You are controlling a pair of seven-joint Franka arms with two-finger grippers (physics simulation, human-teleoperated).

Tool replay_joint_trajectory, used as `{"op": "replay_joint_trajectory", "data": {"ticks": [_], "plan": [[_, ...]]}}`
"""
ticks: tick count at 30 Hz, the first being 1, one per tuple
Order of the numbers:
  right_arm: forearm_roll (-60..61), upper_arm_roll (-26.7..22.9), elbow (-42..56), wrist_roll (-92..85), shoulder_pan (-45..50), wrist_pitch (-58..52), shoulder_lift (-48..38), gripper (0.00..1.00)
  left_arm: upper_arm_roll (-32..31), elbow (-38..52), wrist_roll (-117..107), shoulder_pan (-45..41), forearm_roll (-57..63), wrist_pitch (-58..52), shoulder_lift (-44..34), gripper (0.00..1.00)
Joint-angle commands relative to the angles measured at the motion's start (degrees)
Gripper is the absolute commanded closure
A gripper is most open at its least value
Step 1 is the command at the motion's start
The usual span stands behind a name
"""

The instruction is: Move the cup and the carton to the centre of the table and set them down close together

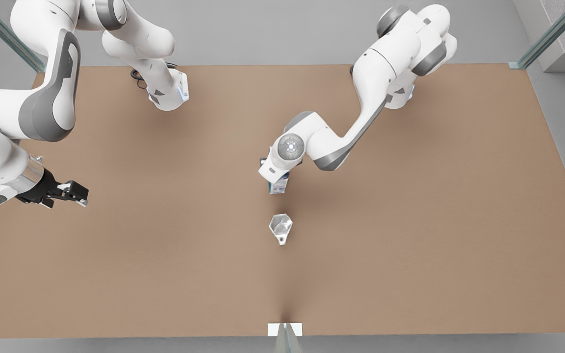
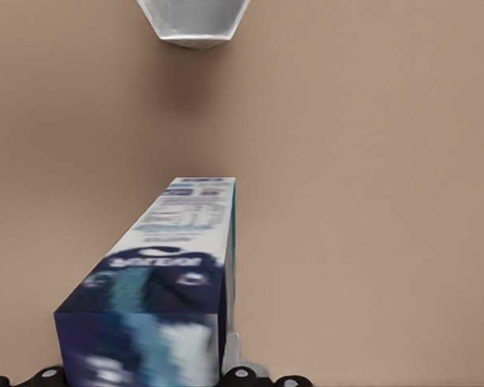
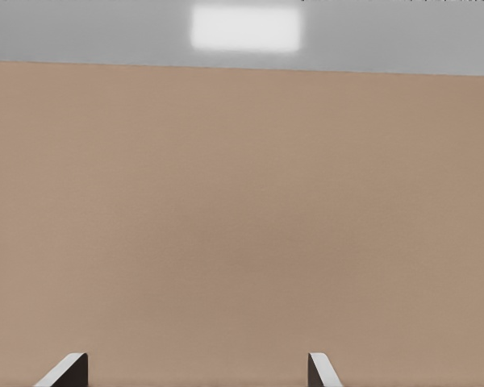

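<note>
Near the middle of the table [image 1: 410, 235] the silvery-grey faceted cup [image 1: 280, 228] stands upright. Its rim also appears in the left wrist view, cup [image 2: 194, 24]. Just behind it, a short gap away, is the white, dark blue and teal carton [image 1: 279, 187], seen close up as carton [image 2: 165, 282]. My left gripper [image 1: 276, 175], on the arm reaching in from the front view's right, is shut on the carton. Whether the carton touches the table I cannot tell. My right gripper [image 1: 74, 193] waits open over the front view's left side; in the right wrist view the right gripper [image 3: 192, 372] has nothing between its fingers.
A small white marker [image 1: 285, 329] sits at the table's near edge in the front view. Metal frame posts [image 1: 547, 34] rise at the far corners. Both arm bases stand along the far edge. Grey floor [image 3: 242, 40] lies beyond the table edge ahead of my right gripper.
</note>
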Motion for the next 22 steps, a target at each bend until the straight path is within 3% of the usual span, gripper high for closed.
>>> {"op": "replay_joint_trajectory", "data": {"ticks": [1, 7, 11, 14, 16, 17, 18, 19, 22], "plan": [[0.0, 0.0, 0.0, 0.0, 0.0, 0.0, 0.0, 0.00, 0.0, 0.0, 0.0, 0.0, -0.2, 0.0, 0.0, 0.00], [0.0, 0.0, 0.0, 0.0, 0.0, 0.0, 0.3, 0.00, 0.0, 0.1, -0.8, 0.1, -0.2, -1.0, -1.8, 0.00], [0.0, 0.0, -0.1, 0.0, 0.0, -0.1, 0.3, 0.00, 3.2, 10.7, 2.9, 0.9, 0.0, -20.7, -5.4, 0.00], [0.0, 0.0, 0.0, 0.0, 0.0, -0.1, 0.2, 0.00, 30.0, 10.8, 39.4, 0.9, -0.4, -26.0, -9.9, 0.00], [0.0, 0.0, 0.0, 0.0, 0.0, 0.0, 0.2, 0.00, 41.9, 10.5, 55.5, 2.0, -0.5, -24.1, -9.8, 0.00], [0.0, 0.0, 0.0, 0.0, 0.0, 0.0, 0.2, 0.00, 37.0, 9.5, 55.5, 8.2, -0.1, -22.1, -12.3, 0.00], [0.0, 0.0, 0.0, 0.1, 0.0, 0.1, 0.2, 0.00, 25.7, 6.7, 55.5, 17.3, 7.1, -21.4, -16.6, 0.00], [-0.1, 0.0, 0.0, 0.0, 0.0, 2.1, 0.3, 0.00, 23.0, 2.2, 55.6, 20.7, 7.6, -16.8, -21.1, 0.00], [-4.2, -0.1, 0.2, 0.1, -0.2, 2.0, -0.6, 0.00, 22.9, 1.5, 55.5, 20.9, 7.6, -16.7, -22.3, 0.00]]}}
